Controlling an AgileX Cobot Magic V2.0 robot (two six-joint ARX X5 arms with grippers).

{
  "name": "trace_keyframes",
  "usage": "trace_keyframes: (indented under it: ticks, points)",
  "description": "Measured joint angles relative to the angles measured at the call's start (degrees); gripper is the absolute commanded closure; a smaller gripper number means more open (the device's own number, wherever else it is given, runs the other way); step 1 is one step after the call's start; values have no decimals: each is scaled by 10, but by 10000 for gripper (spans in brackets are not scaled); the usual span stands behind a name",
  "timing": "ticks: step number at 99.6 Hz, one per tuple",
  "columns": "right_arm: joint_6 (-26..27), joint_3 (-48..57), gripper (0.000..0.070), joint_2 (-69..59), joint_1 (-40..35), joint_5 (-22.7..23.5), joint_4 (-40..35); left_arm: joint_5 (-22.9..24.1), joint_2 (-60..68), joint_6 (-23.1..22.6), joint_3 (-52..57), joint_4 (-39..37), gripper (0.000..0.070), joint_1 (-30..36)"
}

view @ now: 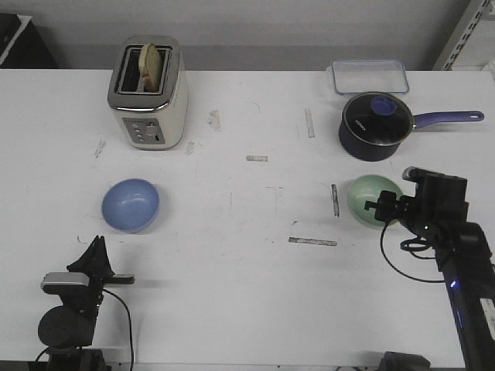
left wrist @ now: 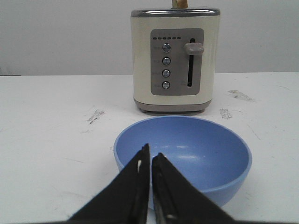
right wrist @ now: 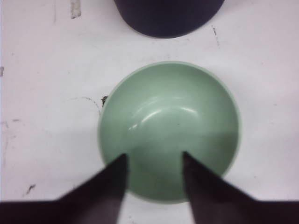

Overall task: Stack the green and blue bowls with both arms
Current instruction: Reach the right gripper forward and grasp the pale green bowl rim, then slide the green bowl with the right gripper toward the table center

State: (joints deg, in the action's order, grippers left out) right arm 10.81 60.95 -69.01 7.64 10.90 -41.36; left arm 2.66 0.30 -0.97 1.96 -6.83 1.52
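The blue bowl [view: 130, 205] sits upright and empty on the white table, left of centre. My left gripper [view: 97, 246] is shut and empty, a short way nearer the table's front edge than the bowl. In the left wrist view its tips [left wrist: 150, 153] point at the blue bowl's [left wrist: 196, 149] near rim. The green bowl [view: 370, 195] sits upright at the right. My right gripper [view: 384, 207] is open just above its near-right rim. In the right wrist view the gripper [right wrist: 154, 156] hangs over the green bowl's [right wrist: 168, 116] near part, empty.
A cream toaster [view: 148, 93] with bread stands behind the blue bowl and shows in the left wrist view [left wrist: 175, 60]. A dark navy saucepan [view: 375, 125] with a long handle stands just behind the green bowl. A clear lidded box [view: 369, 76] lies at the back right.
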Motion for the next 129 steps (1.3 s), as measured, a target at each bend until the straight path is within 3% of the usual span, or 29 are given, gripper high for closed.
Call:
trace_keyframes:
  ticks: [21,56,63,76,92,115,129]
  points:
    - [0,61,213,-75,76,9,-33,0,0,0,0,0,699,0]
    - [-5,62,218,-202,92,35,-16,0,0,0,0,0,699,0]
    - [-7,62,276,-217,89,43,-10,0,0,0,0,0,699,0]
    - [-10,62,501,-228,88,41,-1,0,0,0,0,0,699,0]
    - [-14,62,693,-228,86,41,19,0,0,0,0,0,699,0]
    - [-16,62,696,-228,85,44,20,0,0,0,0,0,699,0]
    - [-16,62,696,-209,82,75,18,0,0,0,0,0,699,0]
